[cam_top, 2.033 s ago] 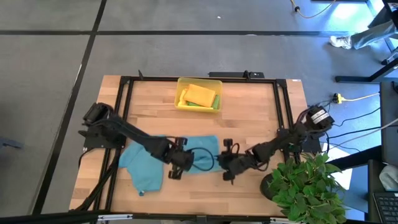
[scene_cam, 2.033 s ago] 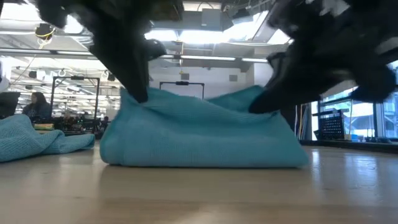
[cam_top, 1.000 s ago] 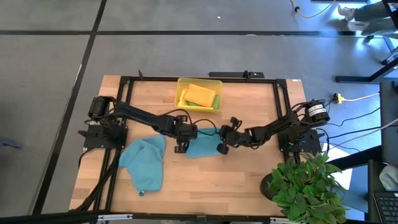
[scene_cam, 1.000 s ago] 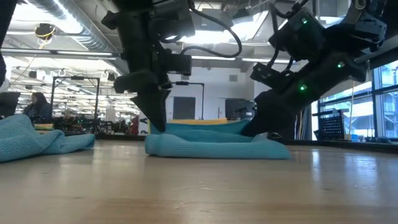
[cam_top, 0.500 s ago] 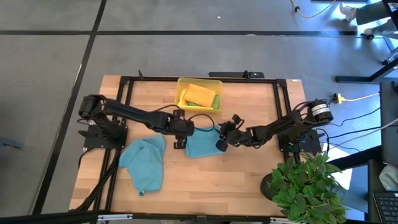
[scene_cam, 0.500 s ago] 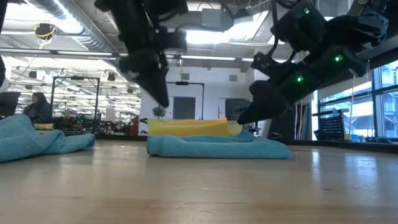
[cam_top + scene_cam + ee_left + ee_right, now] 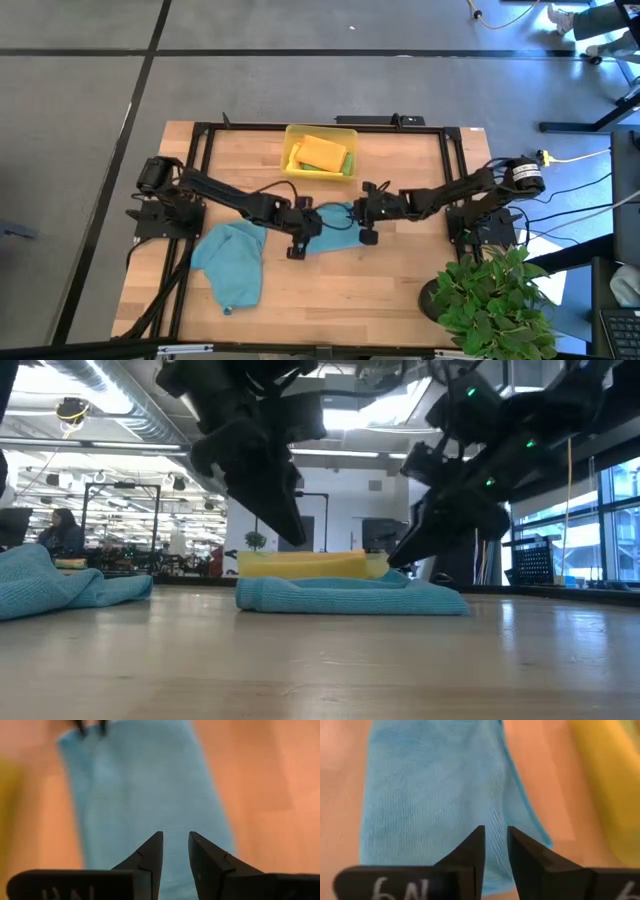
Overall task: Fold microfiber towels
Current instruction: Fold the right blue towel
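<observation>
1. here we see the folded teal towel (image 7: 328, 227) flat on the desk (image 7: 400, 280), near the yellow tray (image 7: 292, 165)
2. our left hand (image 7: 300, 240) and right hand (image 7: 365, 226) hover at its two ends, both released, grasping nothing
3. another teal towel (image 7: 232, 262) lies crumpled to the left

Left pincer (image 7: 175, 851) slightly parted, empty, above teal towel (image 7: 145, 795).

My overhead view is evenly lit and sharp. At table height, bright ceiling lights (image 7: 330, 415) backlight my arms into dark silhouettes. Beyond my left fingertips (image 7: 155, 842) and my right ones, cloth and wood look soft, slightly blurred.
</observation>
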`<state>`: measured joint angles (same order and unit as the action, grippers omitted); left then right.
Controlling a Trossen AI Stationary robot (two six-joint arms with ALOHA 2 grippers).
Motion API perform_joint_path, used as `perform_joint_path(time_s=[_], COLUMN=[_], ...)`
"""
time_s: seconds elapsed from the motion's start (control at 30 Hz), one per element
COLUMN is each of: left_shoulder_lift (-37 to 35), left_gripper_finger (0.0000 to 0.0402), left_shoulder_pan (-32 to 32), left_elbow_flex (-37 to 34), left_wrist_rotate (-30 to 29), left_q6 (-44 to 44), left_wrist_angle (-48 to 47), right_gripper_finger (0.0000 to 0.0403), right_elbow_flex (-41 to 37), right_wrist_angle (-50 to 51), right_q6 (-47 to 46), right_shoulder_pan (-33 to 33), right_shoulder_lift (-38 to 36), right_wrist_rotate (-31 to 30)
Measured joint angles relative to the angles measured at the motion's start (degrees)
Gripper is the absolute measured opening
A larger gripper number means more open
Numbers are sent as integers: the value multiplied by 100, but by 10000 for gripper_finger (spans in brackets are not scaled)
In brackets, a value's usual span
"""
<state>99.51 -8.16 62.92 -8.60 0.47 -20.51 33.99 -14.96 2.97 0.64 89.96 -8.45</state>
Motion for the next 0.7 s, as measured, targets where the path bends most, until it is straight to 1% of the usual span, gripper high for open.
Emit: perform_joint_path(time_s=[0.07,0.2,0.33,0.53,0.57,0.7], left_shoulder_lift=[157,389,680,896,898,889], left_gripper_finger=[84,80,78,78,78,78], left_shoulder_pan=[-77,-196,-258,-277,-278,-278], left_elbow_flex=[0,0,0,2,2,2], left_wrist_rotate=[137,202,379,386,392,630], left_q6=[0,-17,-144,-229,-232,-300], left_wrist_angle=[292,531,625,668,620,626], right_gripper_finger=[78,80,82,83,83,83], right_elbow_flex=[6,12,12,12,12,17], right_wrist_angle=[6,-119,-112,-184,-222,-204], right_q6=[214,514,616,637,567,151], right_shoulder_pan=[-183,-411,-566,-716,-743,-876], right_shoulder_lift=[58,91,178,607,673,751], right_wrist_rotate=[219,354,372,330,194,-771])
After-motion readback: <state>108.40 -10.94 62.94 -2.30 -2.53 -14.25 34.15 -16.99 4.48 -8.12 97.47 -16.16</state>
